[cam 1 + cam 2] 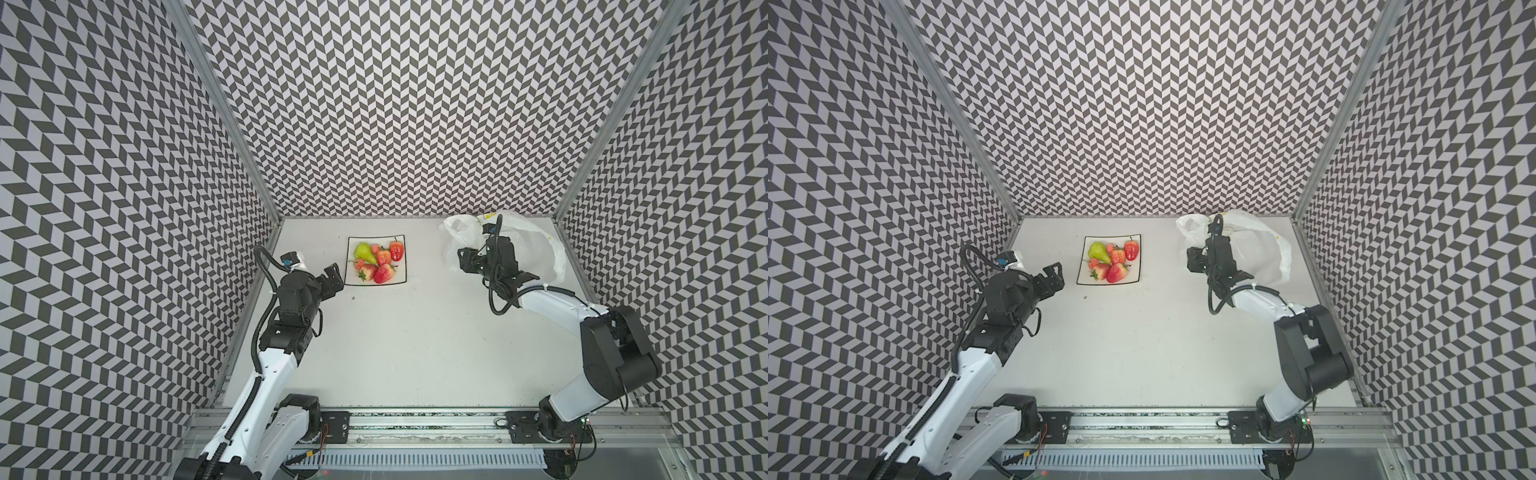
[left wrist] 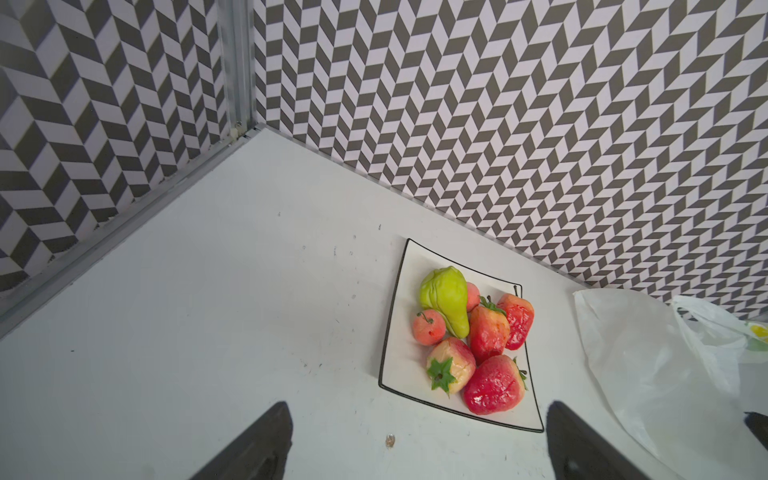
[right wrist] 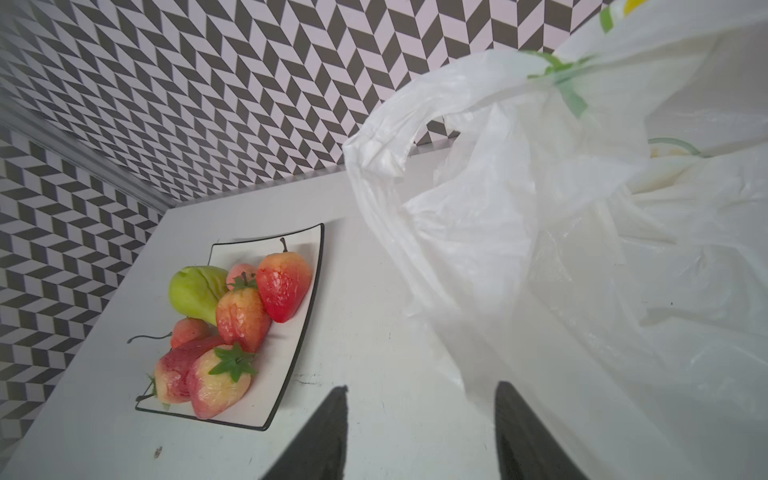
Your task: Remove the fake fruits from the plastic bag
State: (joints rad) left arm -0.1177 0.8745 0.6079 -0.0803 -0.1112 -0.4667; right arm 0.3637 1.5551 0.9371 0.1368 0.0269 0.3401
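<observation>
The fake fruits lie heaped on a square white plate point(image 1: 400, 279): a yellow-green pear point(image 1: 363, 252), several red strawberries point(image 1: 384, 273) and small cherries point(image 2: 428, 327). At the back right slumps the crinkly white plastic bag point(image 1: 550, 253), also in the right wrist view point(image 3: 540, 249); no fruit shows through it. My left gripper point(image 1: 332, 277) hovers just left of the plate, open and empty point(image 2: 417, 409). My right gripper point(image 1: 464, 261) is at the bag's left edge, open point(image 3: 422, 388), with bare table between its fingers and the bag's film beside one finger.
Patterned walls point(image 1: 415, 124) close in the back and both sides of the white table point(image 1: 415, 340). A small speck point(image 1: 353, 297) lies in front of the plate. The arm bases sit on a rail point(image 1: 415, 428) along the front edge.
</observation>
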